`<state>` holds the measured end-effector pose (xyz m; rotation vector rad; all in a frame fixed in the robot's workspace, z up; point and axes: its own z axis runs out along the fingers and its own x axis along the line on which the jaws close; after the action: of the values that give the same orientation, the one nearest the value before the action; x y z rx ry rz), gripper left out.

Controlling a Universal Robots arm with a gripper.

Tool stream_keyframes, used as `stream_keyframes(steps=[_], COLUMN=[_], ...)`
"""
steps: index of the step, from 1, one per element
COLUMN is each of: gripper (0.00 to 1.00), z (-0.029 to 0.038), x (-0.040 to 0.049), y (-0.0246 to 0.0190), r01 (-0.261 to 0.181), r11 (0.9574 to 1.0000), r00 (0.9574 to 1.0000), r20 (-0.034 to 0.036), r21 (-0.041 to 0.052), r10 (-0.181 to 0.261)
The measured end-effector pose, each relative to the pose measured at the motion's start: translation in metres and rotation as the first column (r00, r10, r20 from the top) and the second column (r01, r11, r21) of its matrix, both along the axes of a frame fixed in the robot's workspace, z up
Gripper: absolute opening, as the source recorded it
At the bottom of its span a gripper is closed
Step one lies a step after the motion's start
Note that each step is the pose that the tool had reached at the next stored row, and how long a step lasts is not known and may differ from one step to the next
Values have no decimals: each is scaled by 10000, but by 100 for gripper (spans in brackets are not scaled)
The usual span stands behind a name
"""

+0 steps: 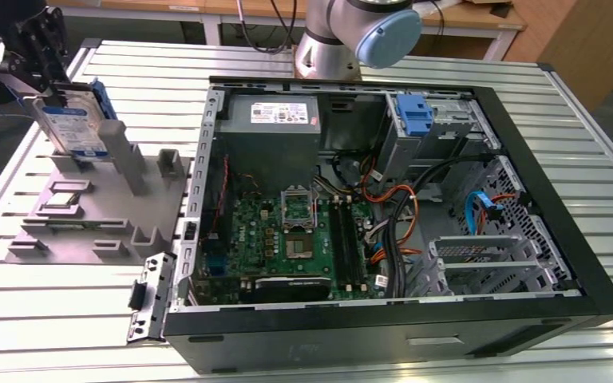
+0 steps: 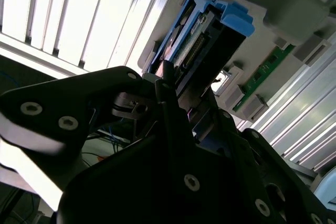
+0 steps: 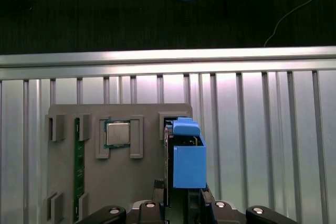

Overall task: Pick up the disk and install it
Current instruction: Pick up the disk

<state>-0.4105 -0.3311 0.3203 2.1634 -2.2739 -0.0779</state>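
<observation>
Picking up is the step now: the gripper (image 1: 51, 96) has its jaws closed on the disk (image 1: 76, 128), upright at the grey holder (image 1: 73, 227) on the bench (image 1: 61, 303). Freeing it needs a straight lift.

We count one disk (image 1: 73, 128), one gripper (image 1: 51, 86), one grey tray (image 1: 83, 217) and one open computer case (image 1: 564, 233). On the tray we count one processor chip (image 3: 118, 134) and one green memory strip (image 3: 79, 166). In the case we count one power supply (image 1: 269, 112), one blue bracket (image 1: 418, 113) and one motherboard (image 1: 274, 233)
</observation>
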Motion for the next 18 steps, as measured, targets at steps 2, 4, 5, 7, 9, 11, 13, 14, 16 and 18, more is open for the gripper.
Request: stream_keyframes(steps=[2, 4, 5, 7, 9, 11, 13, 14, 16, 18], gripper=[35, 35, 35, 35, 35, 35, 35, 35, 35, 35], z=[13, 25, 28, 32, 32, 37, 46, 47, 49, 51], x=[0, 0, 0, 0, 0, -1, 0, 0, 0, 0], y=[0, 0, 0, 0, 0, 0, 0, 0, 0, 0], r01=[0, 0, 0, 0, 0, 0, 0, 0, 0, 0], r11=[10000, 10000, 10000, 10000, 10000, 10000, 10000, 10000, 10000, 10000], r00=[10000, 10000, 10000, 10000, 10000, 10000, 10000, 10000, 10000, 10000], r20=[1, 1, 4, 2, 2, 2, 2, 3, 3, 1], r21=[1, 1, 2, 3, 6, 6, 5, 6, 6, 6], r10=[0, 0, 0, 0, 0, 0, 0, 0, 0, 0])
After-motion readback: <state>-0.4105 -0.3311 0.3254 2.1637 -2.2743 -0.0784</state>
